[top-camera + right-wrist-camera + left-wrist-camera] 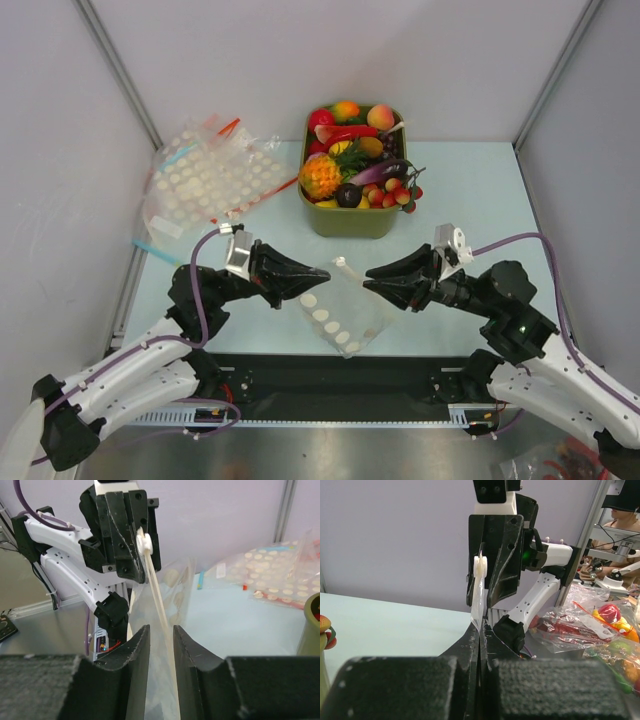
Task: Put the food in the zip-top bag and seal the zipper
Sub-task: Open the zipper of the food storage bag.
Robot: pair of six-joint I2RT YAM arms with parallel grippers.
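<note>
The clear zip-top bag, with white dots on it, hangs between my two grippers above the table's near middle. My left gripper is shut on the bag's mouth edge; in the left wrist view the jaws are pressed together on the plastic. My right gripper faces it. In the right wrist view its jaws stand slightly apart around the pale zipper. A white slider sits on the strip near the left gripper. The food lies in a green bin: pineapple, red berries, dark purple piece.
The green bin stands at the back middle of the table. A heap of white-dotted clear bags with red and blue strips lies at the back left, seen at the back right in the right wrist view. Bagged toy food lies off the table.
</note>
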